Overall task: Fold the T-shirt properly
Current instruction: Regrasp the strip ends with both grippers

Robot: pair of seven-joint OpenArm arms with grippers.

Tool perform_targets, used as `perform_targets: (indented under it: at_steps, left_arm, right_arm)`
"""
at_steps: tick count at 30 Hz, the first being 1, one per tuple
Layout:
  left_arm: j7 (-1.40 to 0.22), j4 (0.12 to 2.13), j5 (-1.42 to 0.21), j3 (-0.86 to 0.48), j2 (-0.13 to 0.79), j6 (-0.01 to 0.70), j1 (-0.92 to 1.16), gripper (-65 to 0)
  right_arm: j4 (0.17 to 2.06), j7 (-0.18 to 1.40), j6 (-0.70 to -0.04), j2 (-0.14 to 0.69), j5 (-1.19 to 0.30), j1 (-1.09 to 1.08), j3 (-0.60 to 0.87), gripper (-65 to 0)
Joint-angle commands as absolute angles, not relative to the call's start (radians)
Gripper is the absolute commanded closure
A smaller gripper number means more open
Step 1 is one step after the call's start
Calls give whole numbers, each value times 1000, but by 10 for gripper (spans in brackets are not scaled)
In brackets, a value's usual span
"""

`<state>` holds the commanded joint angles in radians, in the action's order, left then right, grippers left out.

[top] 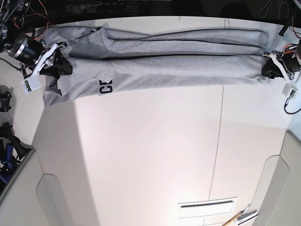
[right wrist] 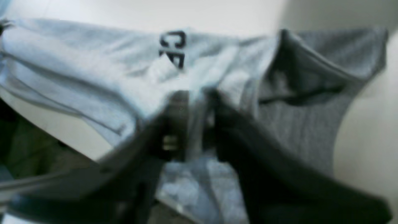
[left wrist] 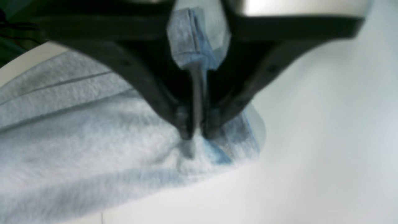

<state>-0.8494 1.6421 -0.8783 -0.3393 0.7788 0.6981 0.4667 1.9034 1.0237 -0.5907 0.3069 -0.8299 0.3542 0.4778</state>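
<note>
The left pincer [left wrist: 194, 135] is clenched on a bunched edge of the T-shirt [left wrist: 77, 137], its 2 dark fingers [left wrist: 183, 124] meeting on a ridge of grey fabric that stands up between them. In the base view this pincer [top: 269, 67] sits at the right end of the garment, at the worktop's right edge. The right pincer [right wrist: 194, 124] is likewise clamped on cloth: in its blurred wrist view a fold of the T-shirt [right wrist: 93, 68] runs up between the 2 fingers [right wrist: 178, 124], with black printed letters [right wrist: 172, 48] visible just beyond them. In the base view the right pincer [top: 59, 66] grips the left end of the garment, near the sleeve.

Between the 2 pincers the T-shirt [top: 169, 63] lies stretched into a long, narrow band across the far side of the white worktop [top: 150, 155], folded lengthwise into several layers with dark creases along its length. The black letters [top: 105, 87] sit near its left end, on the front edge. A sleeve corner [top: 52, 96] hangs toward the worktop's left edge.
</note>
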Motion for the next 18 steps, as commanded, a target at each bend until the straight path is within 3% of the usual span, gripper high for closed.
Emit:
perform_targets:
  at_steps: [2,7,13,18]
  left_arm:
    - [-851,1642,-869,-340,778,698,474,-226]
    - [-896,1642,-818,-381,778,561,474,-288]
    - [-917,1642,-809,-386,757,561,505,-381]
    - [-910,1641,-728,-386,707,501,505,-383]
  right_arm:
    - [1903,1017,-590,307,-831,376,478,-243]
    - [1904,1018,-580,307,-855,377,490,-242]
    - [1915,1017,-584,253,-928,364,578,-242]
    - [1917,1013,-588,230,-927,332,593,-242]
